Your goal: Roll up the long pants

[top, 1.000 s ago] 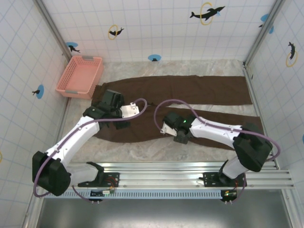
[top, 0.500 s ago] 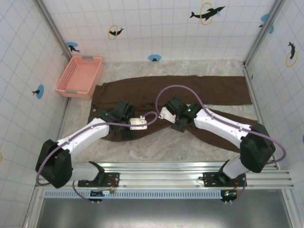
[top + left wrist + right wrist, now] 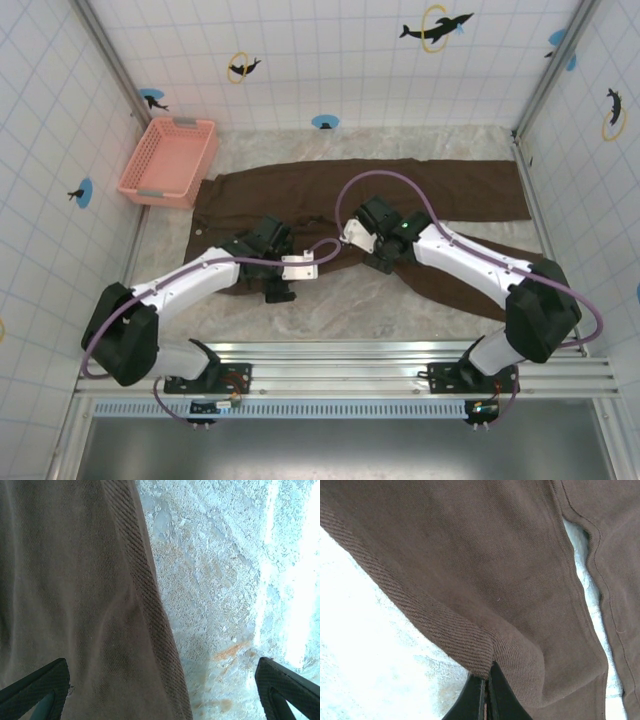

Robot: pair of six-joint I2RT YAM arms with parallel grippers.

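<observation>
Outside the pink basket (image 3: pixel 168 158), just beside it, the long pants (image 3: pixel 300 186).

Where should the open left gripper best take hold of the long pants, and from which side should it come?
Probably the ribbed edge of the long pants, from above: the left gripper stands open astride it, one finger over fabric, one over bare table. The cloth is partly lifted, and this edge offers a lip.
</observation>
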